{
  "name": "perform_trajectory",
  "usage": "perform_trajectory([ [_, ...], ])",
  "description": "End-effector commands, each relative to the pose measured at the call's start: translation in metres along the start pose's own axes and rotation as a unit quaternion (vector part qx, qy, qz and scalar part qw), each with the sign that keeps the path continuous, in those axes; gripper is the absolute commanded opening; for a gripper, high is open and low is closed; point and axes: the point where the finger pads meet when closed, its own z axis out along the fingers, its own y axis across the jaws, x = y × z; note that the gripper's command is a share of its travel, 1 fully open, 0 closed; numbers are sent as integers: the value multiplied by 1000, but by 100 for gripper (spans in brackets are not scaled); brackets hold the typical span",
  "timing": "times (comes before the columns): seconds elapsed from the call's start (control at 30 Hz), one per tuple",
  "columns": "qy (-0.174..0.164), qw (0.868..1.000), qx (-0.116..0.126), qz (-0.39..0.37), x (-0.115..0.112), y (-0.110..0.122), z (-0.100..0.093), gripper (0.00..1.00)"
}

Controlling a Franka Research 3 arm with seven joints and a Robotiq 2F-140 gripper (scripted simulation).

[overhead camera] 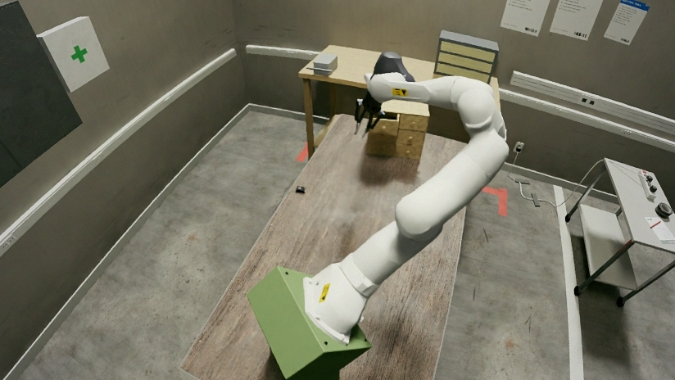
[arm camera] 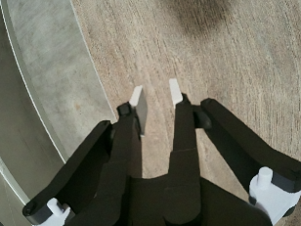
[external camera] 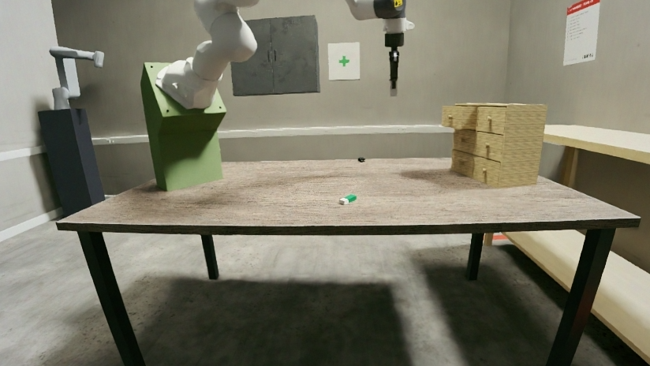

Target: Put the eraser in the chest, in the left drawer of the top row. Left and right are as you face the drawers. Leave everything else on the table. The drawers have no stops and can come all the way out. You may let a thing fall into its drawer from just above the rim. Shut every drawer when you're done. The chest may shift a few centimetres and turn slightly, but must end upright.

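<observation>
Green and white, the eraser (external camera: 348, 199) lay on the table (overhead camera: 330, 212) (external camera: 282, 213) (arm camera: 147, 53), well apart from the wooden chest (overhead camera: 411, 111) (external camera: 523, 145), whose top-row left drawer (overhead camera: 383, 126) (external camera: 454, 117) stood open, while the gripper (overhead camera: 362, 132) (external camera: 393, 93) (arm camera: 157, 94) hung above the tabletop, its fingers moderately spread with nothing between them.

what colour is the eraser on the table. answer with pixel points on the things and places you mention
Green sleeve with a white end on the eraser (external camera: 348, 199); best seen in the exterior view.
</observation>
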Motion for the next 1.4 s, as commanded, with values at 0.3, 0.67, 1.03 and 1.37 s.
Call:
perform_trajectory([
  [0.3, -5, 997, -41, -64, 1, 28, -8, 28],
  [0.67, -8, 994, -62, -87, 3, 44, -13, 28],
  [1.03, -12, 991, -80, -107, 5, 58, -18, 28],
  [1.37, -15, 987, -97, -124, 7, 71, -23, 28],
])
